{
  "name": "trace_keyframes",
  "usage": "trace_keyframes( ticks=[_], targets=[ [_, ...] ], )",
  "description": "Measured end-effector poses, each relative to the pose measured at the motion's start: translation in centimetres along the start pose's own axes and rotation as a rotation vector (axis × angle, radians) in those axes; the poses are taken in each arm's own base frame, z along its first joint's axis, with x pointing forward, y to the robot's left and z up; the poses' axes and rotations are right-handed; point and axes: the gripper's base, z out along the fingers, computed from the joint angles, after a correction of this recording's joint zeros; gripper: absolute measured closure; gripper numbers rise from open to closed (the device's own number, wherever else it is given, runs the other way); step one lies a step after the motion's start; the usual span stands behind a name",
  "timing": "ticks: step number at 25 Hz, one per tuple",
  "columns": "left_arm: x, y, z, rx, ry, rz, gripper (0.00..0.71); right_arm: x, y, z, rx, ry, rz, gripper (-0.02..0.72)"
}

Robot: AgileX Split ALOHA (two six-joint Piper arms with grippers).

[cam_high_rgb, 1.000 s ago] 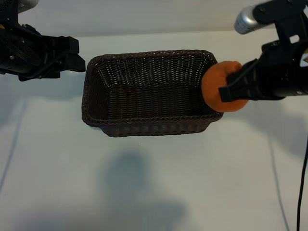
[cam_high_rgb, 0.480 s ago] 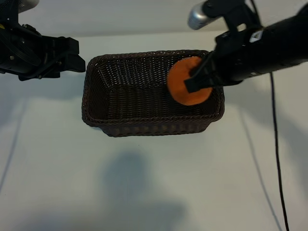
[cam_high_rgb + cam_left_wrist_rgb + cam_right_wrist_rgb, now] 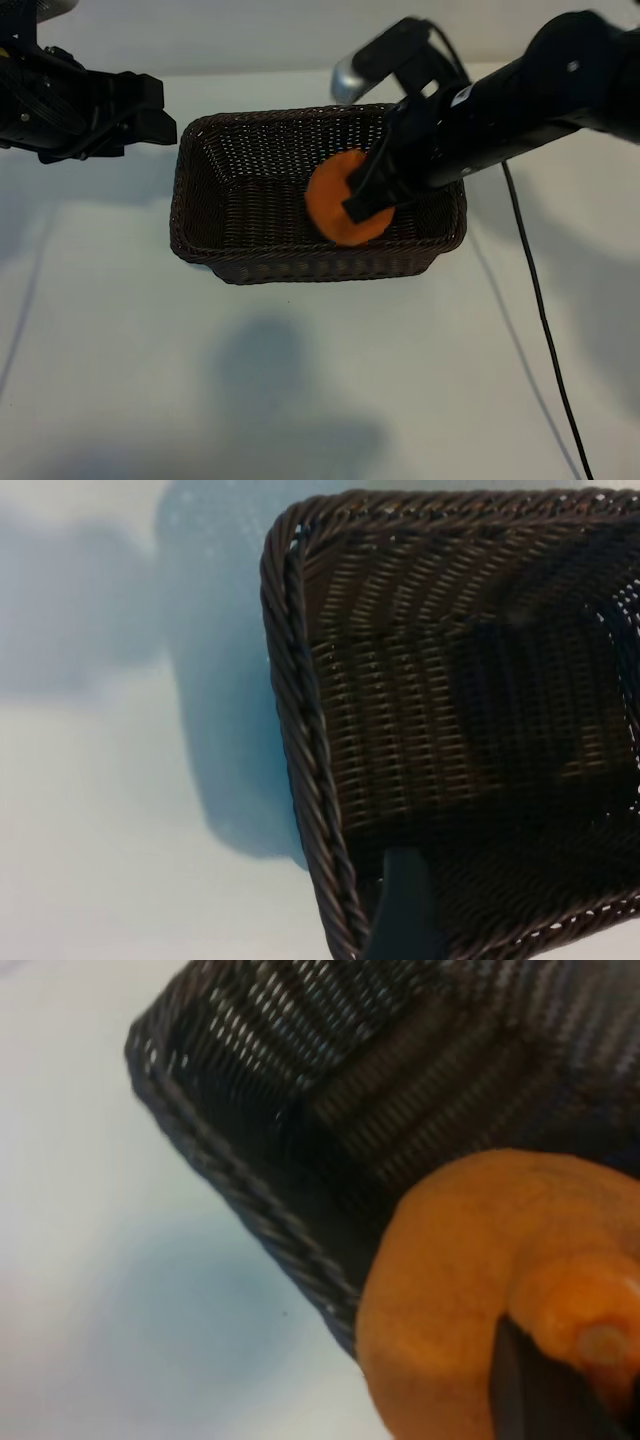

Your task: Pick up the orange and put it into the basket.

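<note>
Now the roundish, matte orange fruit hangs inside the rectangular dark brown woven wicker basket, over its middle-right floor, gripped between the closed fingers of the right end effector. In the exterior view the orange shows as a slightly flattened disc with no clear long axis. In the right wrist view its raised nub faces the camera, close beside a dark finger pressed against the peel. The basket's long axis runs across the white worktop from side to side, its rim twisted like rope.

A second ago the orange was held outside the basket's right end wall; half a second ago it sat just inside the far right corner. Since then the right arm has reached farther in and lower.

The left end effector has kept its place by the basket's far-left corner, jaws wide apart and holding nothing; one dark finger shows at the rim in its wrist view.
</note>
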Motion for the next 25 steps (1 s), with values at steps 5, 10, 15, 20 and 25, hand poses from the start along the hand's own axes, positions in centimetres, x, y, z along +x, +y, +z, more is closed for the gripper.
trace_keyframes(
  ticks=[5,10,15,20,25],
  targets=[
    [0.0,0.0,0.0,0.0,-0.002,0.001,0.119,-0.1,-0.2,1.2,0.011,-0.02,0.022,0.543],
    [0.0,0.0,0.0,0.0,-0.002,0.001,0.119,-0.5,-0.5,1.3,0.037,-0.057,0.032,0.252],
    [0.0,0.0,0.0,0.0,-0.002,0.001,0.119,-0.7,-0.6,1.3,0.047,-0.074,0.042,0.013],
    [0.0,0.0,0.0,0.0,-0.002,0.001,0.119,-0.5,-0.5,1.3,0.03,-0.057,0.111,0.001],
    [0.0,0.0,0.0,0.0,-0.002,0.004,0.12,0.0,-0.1,1.1,-0.007,0.001,0.14,0.006]
  ],
)
